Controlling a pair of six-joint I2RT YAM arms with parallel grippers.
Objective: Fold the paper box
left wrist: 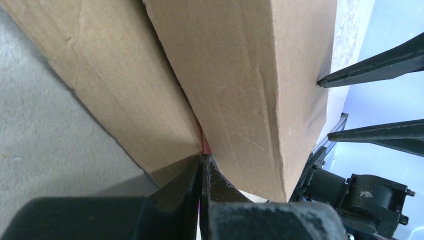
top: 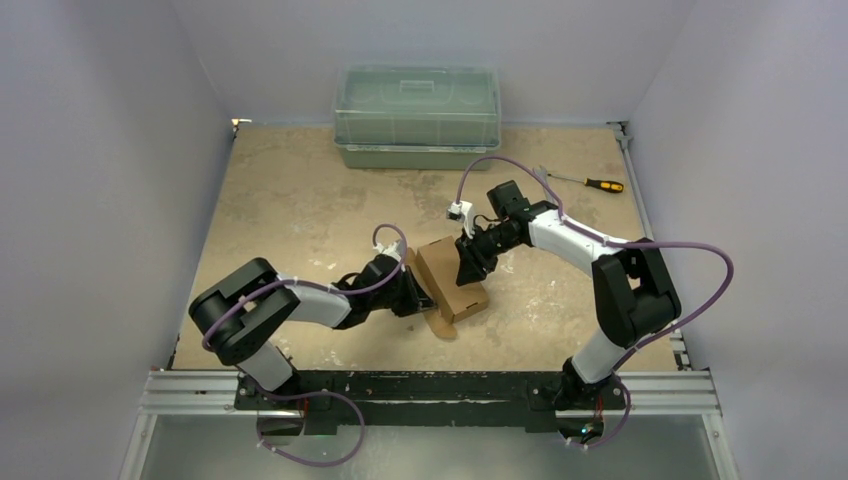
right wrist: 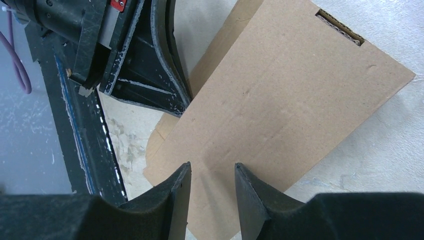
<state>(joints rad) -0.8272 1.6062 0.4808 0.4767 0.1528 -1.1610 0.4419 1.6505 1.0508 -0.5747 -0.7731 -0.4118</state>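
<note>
Paper box (top: pixel 452 282): sat partly folded mid-surface (top: pixel 300 215), between both sets of jaws.
Left jaws: pinched shut on its creased edge.
Right jaws: half parted over the top panel, empty.
Risk: a downward push could have pulled the pinched flap free.

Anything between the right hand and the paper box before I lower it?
Nothing visible. The right hand is open over the paper box, with bare cardboard beneath it. The left hand pinches a flap off to one side.
</note>
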